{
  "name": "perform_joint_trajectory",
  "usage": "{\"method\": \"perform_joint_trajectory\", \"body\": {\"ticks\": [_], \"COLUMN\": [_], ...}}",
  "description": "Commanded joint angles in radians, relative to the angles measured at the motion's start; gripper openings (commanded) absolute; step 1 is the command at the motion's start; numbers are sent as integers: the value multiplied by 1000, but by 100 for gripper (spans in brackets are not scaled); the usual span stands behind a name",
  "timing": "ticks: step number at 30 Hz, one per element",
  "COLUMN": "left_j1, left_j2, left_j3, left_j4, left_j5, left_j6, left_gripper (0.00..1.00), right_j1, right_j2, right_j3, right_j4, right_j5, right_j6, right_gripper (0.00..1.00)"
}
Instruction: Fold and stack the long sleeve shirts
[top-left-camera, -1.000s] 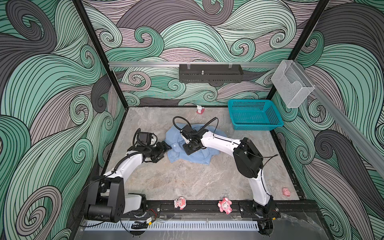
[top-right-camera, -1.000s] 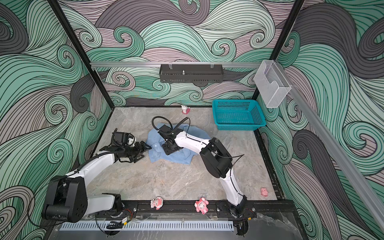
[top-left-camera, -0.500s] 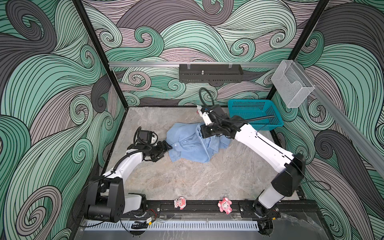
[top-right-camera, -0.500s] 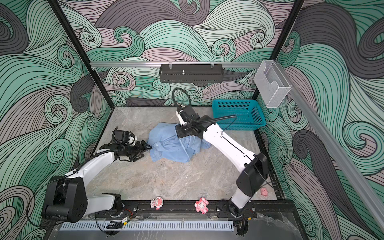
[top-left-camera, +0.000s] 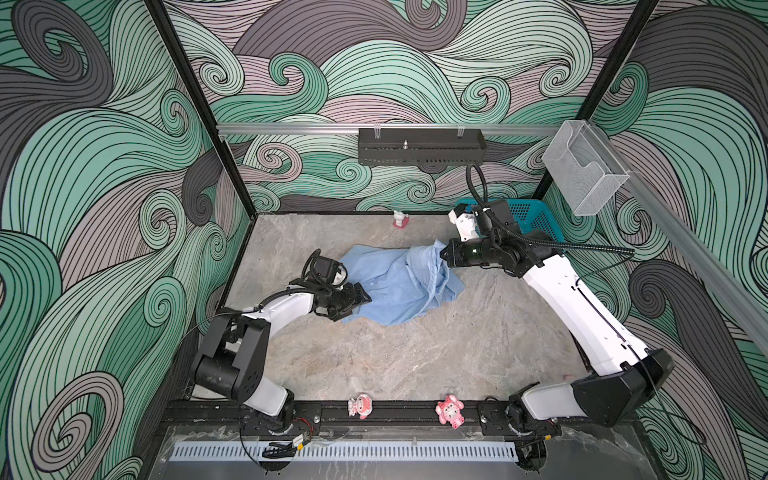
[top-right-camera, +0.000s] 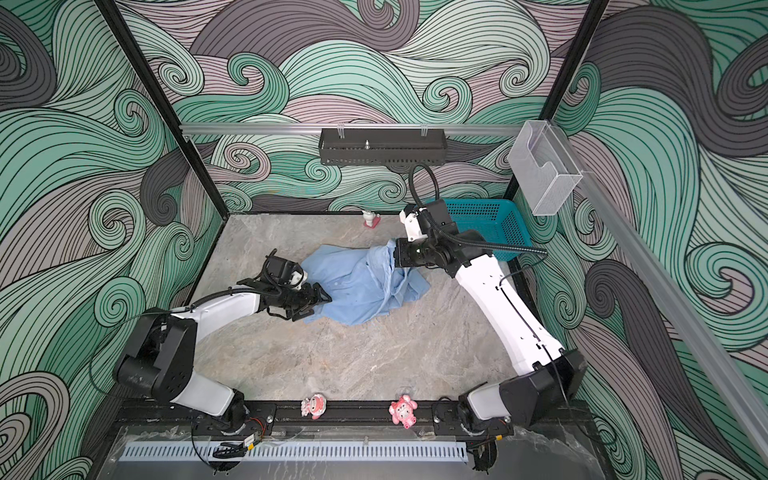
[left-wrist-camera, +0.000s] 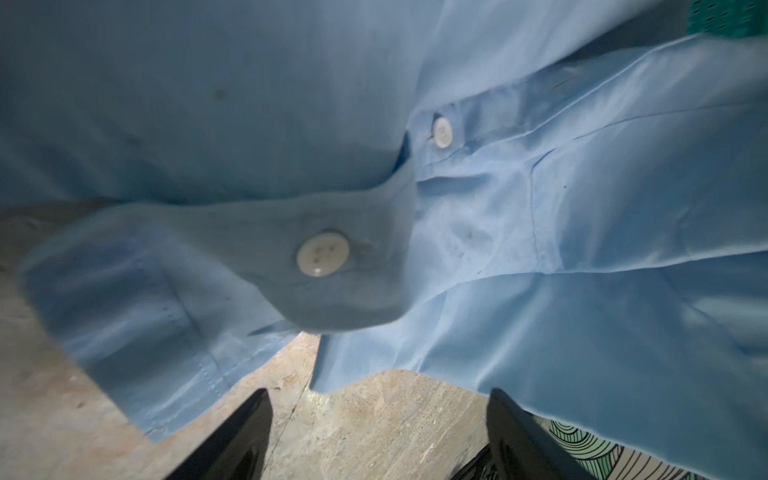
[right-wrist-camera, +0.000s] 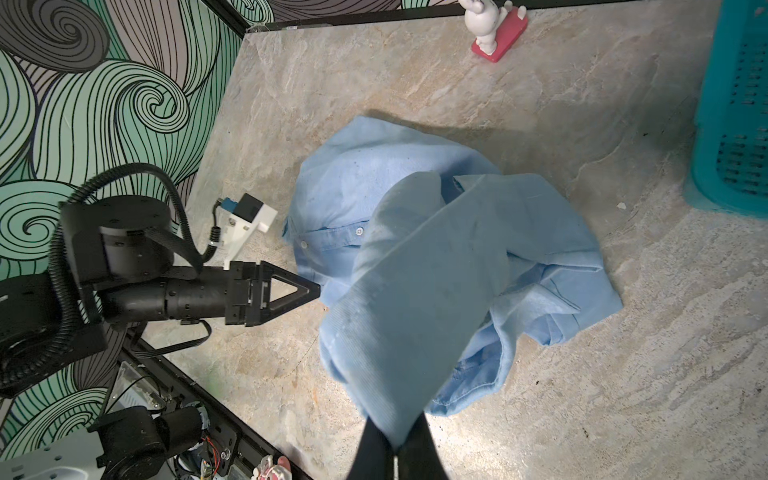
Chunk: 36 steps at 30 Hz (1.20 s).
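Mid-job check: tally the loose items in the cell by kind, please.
shirt: 1
basket: 1
figurines: 4
Total: 6

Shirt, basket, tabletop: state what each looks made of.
Shirt: thin woven cloth, matte, probably cotton or a blend. It drapes and creases, and has stitched seams.
Basket: teal moulded plastic, slightly glossy, with regular perforations.
Tabletop: grey-beige veined stone look, matte. Whether it is real stone or a printed laminate cannot be told.
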Motion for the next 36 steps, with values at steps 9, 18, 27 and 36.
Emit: {"method": "perform_joint_trajectory", "body": {"ticks": [9, 18, 27, 36], "left_j1": [11, 54, 223, 398], "left_j2": [36, 194, 123, 87], "left_j3": [87, 198, 392, 626], "left_j4": [12, -10, -158, -301], "left_j5": [-188, -179, -121, -72], "left_j6": [-55, -19, 112, 184], "left_gripper": [84, 55, 0, 4], "right_j1": [-33, -72, -123, -167], "right_j2": [-65, -94, -88, -25], "right_j3": [-27, -32, 1, 56], "right_j4": [-20, -33, -30, 7], "right_j5": [-48, -79, -74, -48], "right_j6": [-5, -11, -73, -35], "right_gripper": [0, 0, 0, 0]}}
